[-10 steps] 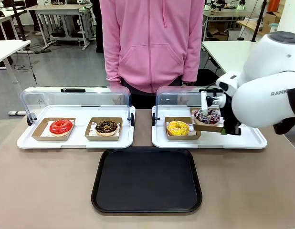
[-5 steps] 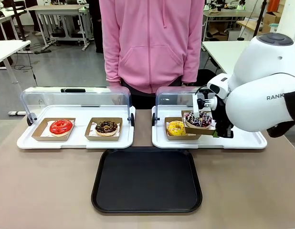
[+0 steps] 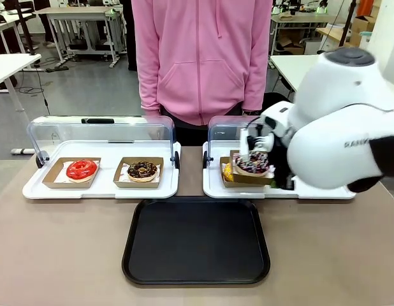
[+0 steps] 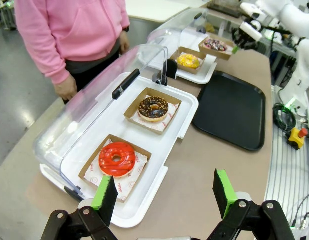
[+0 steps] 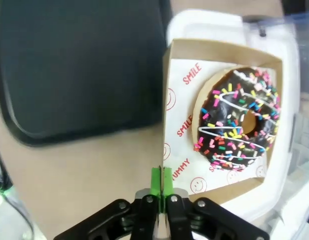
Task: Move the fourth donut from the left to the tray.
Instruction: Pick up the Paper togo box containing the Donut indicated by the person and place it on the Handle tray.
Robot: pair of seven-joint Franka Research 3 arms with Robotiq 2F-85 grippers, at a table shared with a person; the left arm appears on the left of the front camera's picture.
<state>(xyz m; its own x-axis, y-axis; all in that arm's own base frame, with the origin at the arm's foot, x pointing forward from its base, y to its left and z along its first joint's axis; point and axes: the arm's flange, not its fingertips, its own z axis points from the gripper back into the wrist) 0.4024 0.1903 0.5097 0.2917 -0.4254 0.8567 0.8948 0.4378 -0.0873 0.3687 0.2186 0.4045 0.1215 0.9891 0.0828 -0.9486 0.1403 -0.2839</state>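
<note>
Right wrist view: the right gripper (image 5: 161, 186) is fully closed, pinching the edge of the cardboard holder (image 5: 175, 50) carrying the fourth donut (image 5: 238, 119). Still over the white tray (image 3: 324, 190), it hangs above the yellow donut (image 3: 227, 171). Transfer step in hand; next, travel over the black tray (image 3: 196, 241), lower, release. Left gripper (image 4: 167, 192) stands open, idle.

Yellow donut (image 3: 227, 171) mostly hidden behind lifted holder (image 3: 248, 177).
</note>
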